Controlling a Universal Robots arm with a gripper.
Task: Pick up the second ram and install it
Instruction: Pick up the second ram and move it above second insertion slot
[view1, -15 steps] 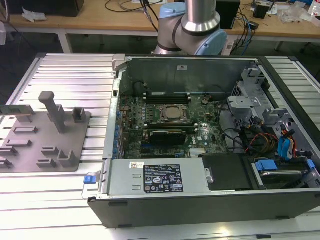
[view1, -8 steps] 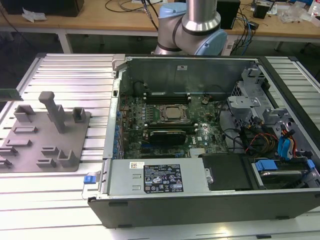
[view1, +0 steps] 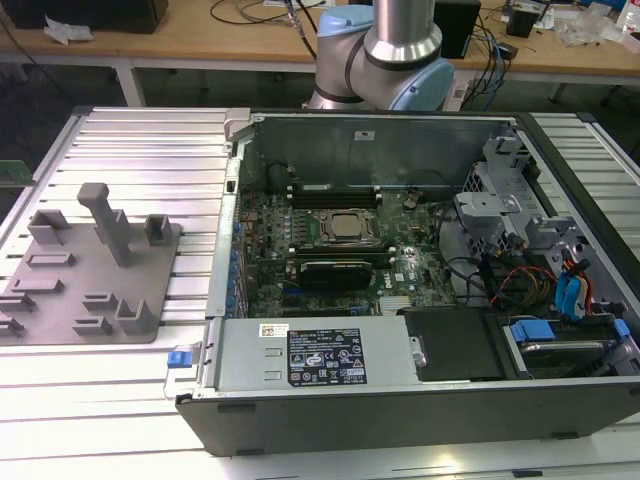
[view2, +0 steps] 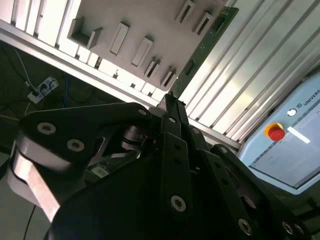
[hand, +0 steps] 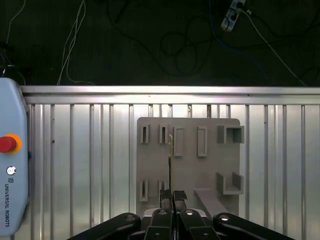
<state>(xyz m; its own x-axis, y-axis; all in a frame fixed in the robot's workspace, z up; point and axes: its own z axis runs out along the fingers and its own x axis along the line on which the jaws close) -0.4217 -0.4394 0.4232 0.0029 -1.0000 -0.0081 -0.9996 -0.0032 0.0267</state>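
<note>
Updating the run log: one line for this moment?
gripper: shut on second ram | location: over grey holder tray | computer case: open, install not yet done

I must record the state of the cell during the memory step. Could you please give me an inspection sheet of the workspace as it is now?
Surface: ribbed metal table carrying a grey tray and an open computer case.
Job's things: green ram stick, held above the tray.
Clutter: pendant with a red button lies on the table.
Gripper: gripper shut on the middle of the ram stick.
Cables: loose cables and a power strip on the floor; wires inside the case.
Surroundings: wooden bench behind the arm.
</note>
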